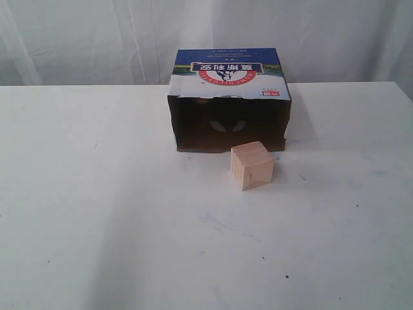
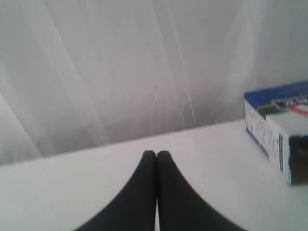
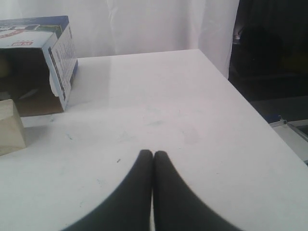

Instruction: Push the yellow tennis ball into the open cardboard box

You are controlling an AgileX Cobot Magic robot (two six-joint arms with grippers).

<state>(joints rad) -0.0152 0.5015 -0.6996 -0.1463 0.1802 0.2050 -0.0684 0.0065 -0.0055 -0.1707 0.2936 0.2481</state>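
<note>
The open cardboard box [image 1: 229, 72] lies on its side at the back middle of the white table [image 1: 97, 206], its dark opening facing the front. No clear yellow tennis ball shows. Only a dim yellowish patch [image 3: 3, 66] sits deep inside the box in the right wrist view, and I cannot tell whether it is the ball. My left gripper [image 2: 156, 154] is shut on nothing, well away from the box's side [image 2: 279, 125]. My right gripper [image 3: 153, 153] is also shut and empty, above bare table off to the side of the box [image 3: 60, 53]. Neither gripper appears in the exterior view.
A pale wooden cube [image 1: 252, 165] stands just in front of the box's opening, toward its right corner, and shows in the right wrist view as the cube [image 3: 9, 127]. White curtains hang behind the table. The table's right edge [image 3: 250, 106] drops off into a dark area.
</note>
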